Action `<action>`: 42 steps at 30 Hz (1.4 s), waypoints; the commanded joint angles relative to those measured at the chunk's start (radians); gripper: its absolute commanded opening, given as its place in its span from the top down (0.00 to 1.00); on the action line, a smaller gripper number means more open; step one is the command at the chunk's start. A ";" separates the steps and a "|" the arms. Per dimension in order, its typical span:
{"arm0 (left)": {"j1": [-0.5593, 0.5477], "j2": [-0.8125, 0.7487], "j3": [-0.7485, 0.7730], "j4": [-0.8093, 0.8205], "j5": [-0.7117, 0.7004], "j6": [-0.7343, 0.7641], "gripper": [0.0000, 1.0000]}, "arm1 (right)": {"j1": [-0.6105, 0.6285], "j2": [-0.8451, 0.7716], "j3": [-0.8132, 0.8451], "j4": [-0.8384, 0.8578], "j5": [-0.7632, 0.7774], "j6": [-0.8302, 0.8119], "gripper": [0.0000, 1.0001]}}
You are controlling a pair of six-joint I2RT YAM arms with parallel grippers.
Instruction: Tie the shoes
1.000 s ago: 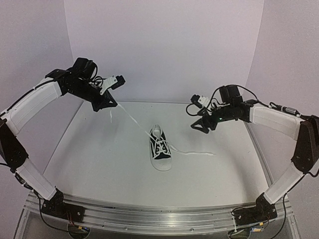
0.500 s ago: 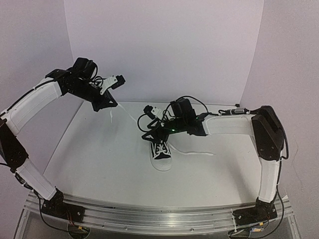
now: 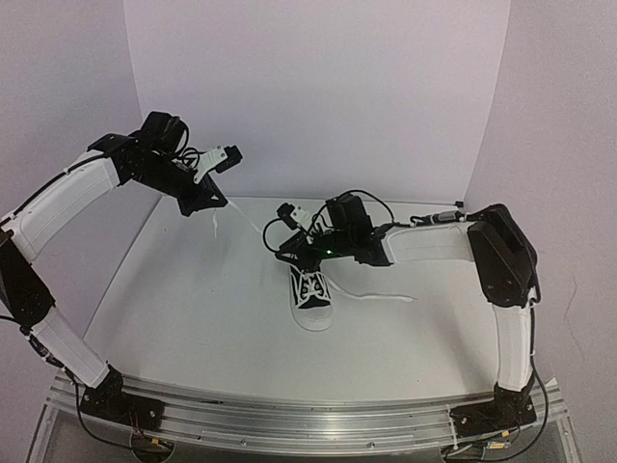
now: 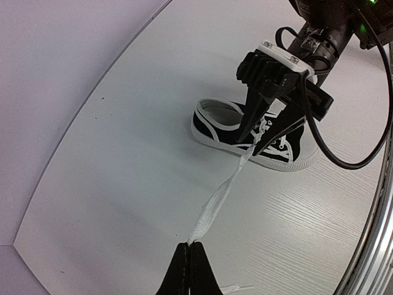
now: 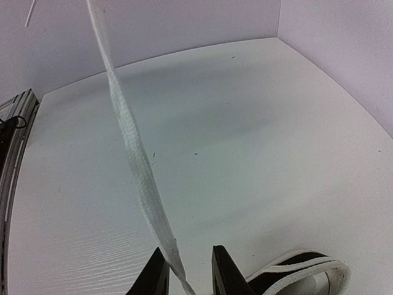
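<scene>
The black sneaker [image 3: 310, 294] sits just below the centre of the top view on the white table [image 3: 193, 318], toe toward the bottom of the frame and still untied. One white lace [image 3: 253, 227] rises from its eyelets up and to the left in a stretched line. The other lace end [image 3: 381, 297] lies slack on the table to the right of the shoe. The left gripper [image 3: 207, 203], at upper left, has not moved over the last second. In its wrist view its fingers [image 4: 184, 270] are pressed together on the end of the stretched lace [image 4: 221, 196]. The change is on the other side: a second ago the right gripper [image 3: 289, 253] hung well off to the right, and it has since swung across to hover over the heel of the sneaker [image 4: 212, 120]. In its own wrist view the fingers [image 5: 224, 264] stand slightly apart with the lace [image 5: 132, 153] running between them, not yet pinched. This looks like the start of forming a loop, with the right arm about to take the taut strand near the shoe.
</scene>
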 commanded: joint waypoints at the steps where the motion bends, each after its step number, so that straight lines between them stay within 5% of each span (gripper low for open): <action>1: -0.005 -0.033 0.031 0.028 0.007 -0.002 1.00 | -0.001 0.018 0.024 0.030 0.005 -0.012 0.77; 7: -0.005 -0.034 0.029 0.027 0.002 0.004 1.00 | -0.001 0.009 -0.011 0.023 0.019 -0.029 0.84; 36: -0.005 -0.038 0.014 0.024 0.001 0.018 1.00 | -0.012 -0.022 -0.015 -0.011 0.005 -0.044 0.83; 42: -0.004 -0.041 -0.002 0.022 0.001 0.018 1.00 | -0.012 -0.029 -0.016 -0.010 -0.001 -0.049 1.00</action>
